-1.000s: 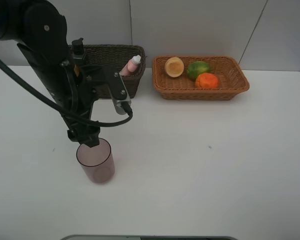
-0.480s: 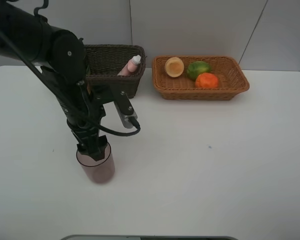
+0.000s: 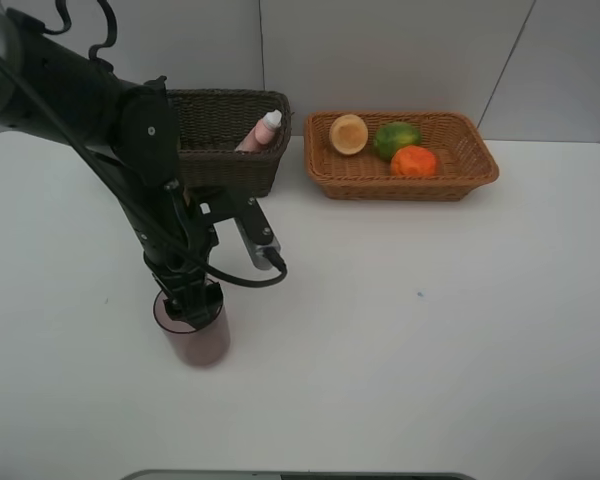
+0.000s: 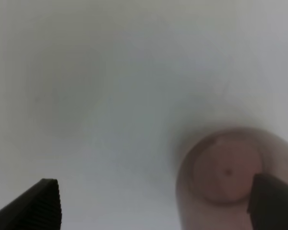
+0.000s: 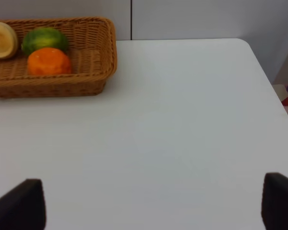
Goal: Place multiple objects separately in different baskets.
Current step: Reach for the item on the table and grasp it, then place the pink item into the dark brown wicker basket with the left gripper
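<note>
Two ribbed black fingers [image 4: 36, 206] flank a smooth translucent round cup [image 4: 225, 177].

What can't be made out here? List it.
- Pump bottle: not seen in the high view; the left arm covers part of the dark basket.
- Cup rim: the left gripper partly hides it in the high view.
- Left wrist view: blurred; one finger overlaps the cup, contact unclear.
- Right gripper: absent from the high view.
</note>
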Robot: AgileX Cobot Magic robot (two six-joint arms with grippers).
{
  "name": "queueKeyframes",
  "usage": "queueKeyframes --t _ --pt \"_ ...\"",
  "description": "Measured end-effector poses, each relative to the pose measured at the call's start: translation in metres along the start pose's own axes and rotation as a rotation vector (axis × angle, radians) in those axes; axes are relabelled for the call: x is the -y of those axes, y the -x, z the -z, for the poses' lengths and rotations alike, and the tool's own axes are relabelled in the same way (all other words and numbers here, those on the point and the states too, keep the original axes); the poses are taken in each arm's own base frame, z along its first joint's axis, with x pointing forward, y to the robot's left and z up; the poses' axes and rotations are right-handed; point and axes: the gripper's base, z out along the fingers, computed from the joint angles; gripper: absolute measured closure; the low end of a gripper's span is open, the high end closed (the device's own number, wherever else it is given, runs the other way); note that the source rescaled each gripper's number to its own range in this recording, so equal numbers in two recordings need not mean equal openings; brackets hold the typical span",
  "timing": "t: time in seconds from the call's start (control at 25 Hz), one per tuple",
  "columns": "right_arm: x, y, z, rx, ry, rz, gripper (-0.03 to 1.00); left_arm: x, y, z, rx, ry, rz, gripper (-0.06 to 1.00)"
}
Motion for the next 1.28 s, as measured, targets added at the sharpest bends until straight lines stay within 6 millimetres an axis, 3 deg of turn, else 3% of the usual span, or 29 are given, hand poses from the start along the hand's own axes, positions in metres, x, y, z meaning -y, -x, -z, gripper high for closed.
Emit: queueKeyframes --t 0.2,0.32,0.44,0.52,0.6,1.28 --pt "0.0 0.0 0.0 0.0 0.0 0.0 -0.03 0.0004 -0.001 -0.0021 -0.002 -0.001 0.001 -0.05" --pt "0.0 0.0 0.0 0.0 0.0 0.0 -0.03 0.0005 -0.001 -0.0021 -0.002 -0.001 0.001 0.02" --pt "0.0 0.0 0.0 0.0 0.0 0.0 -0.03 0.0005 -0.001 -0.0021 -0.002 -0.001 0.001 0.31" --pt "0.0 0.0 0.0 0.0 0.0 0.0 -0.03 0.0005 -0.0011 -0.0022 -0.003 -0.002 0.001 0.65" --pt "0.0 0.0 0.0 0.0 0.0 0.0 -0.03 0.0009 -0.0014 -0.0025 -0.007 -0.007 0.004 0.92" --pt "0.0 0.0 0.0 0.0 0.0 0.0 -0.03 0.0011 -0.0013 -0.0014 -0.004 -0.008 0.006 0.94"
